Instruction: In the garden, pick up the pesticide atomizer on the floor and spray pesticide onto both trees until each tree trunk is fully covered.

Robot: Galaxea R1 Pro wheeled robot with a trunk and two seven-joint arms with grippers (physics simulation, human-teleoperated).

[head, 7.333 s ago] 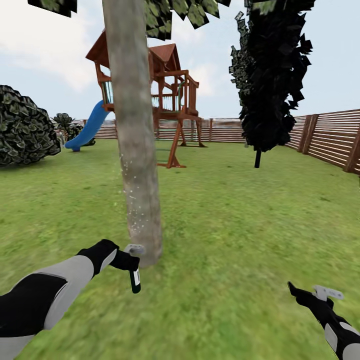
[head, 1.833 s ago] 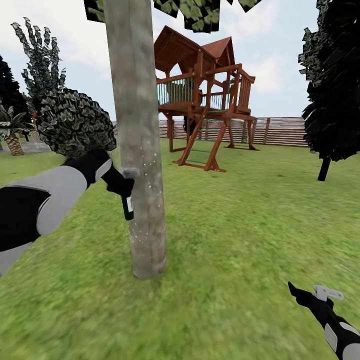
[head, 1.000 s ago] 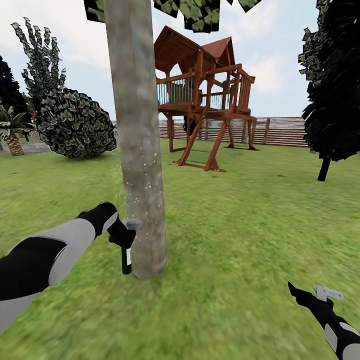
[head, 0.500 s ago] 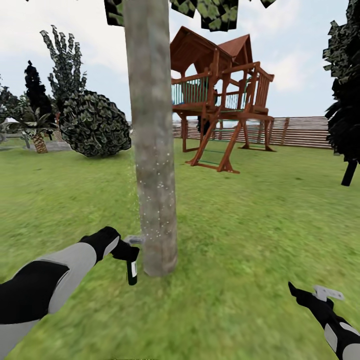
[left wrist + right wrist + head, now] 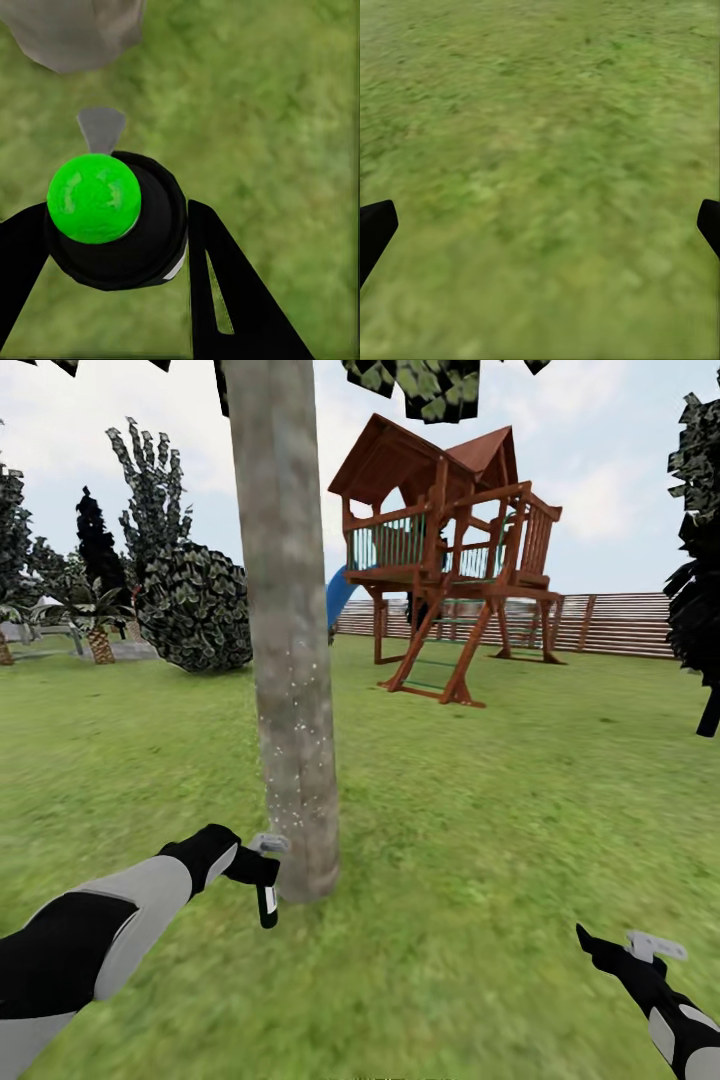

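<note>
The lawn (image 5: pixel 480 840) fills the ground, blurred in both wrist views. A tree trunk (image 5: pixel 285 660) rises from it, flecked with pale specks, its canopy cut off above. A wooden playhouse (image 5: pixel 445 560) stands behind, its blue slide (image 5: pixel 338 592) half hidden by the trunk. The left gripper (image 5: pixel 262 872) pinches the pesticide atomizer (image 5: pixel 267 905) just beside the trunk's base. The right gripper (image 5: pixel 600 950) hangs low over grass, fingers spread wide, its arm cut off.
</note>
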